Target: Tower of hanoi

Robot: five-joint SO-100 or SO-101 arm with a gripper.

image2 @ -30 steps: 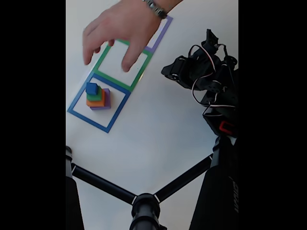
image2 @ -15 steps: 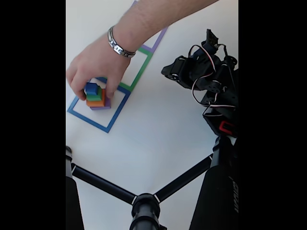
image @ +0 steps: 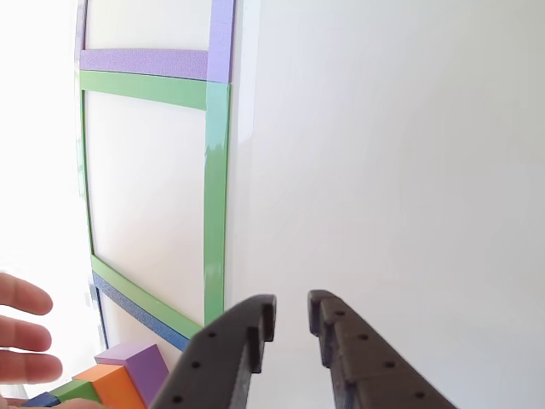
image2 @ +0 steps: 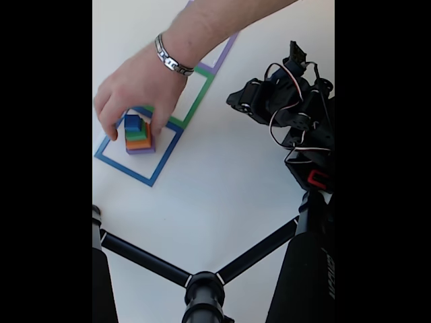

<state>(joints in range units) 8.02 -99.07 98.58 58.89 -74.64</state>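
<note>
At the bottom of the other view, the gripper [image: 291,317] hangs over bare white table [image: 383,170], jaws slightly apart, nothing between them. To its left lie the green outline [image: 216,196] and the purple outline [image: 145,62] farther off. In the fixed view the arm [image2: 283,101] sits folded at the right, well apart from the blocks. The stack stands inside the blue outline [image2: 128,168] at left: purple block [image2: 141,149] lowest, orange block [image2: 137,142], green block [image2: 135,134], blue cube [image2: 132,122] on top. A person's hand [image2: 138,87] with a bracelet [image2: 166,57] closes fingers around the stack. Judgement: set-up stage; no block moved across, every transfer remains.
</note>
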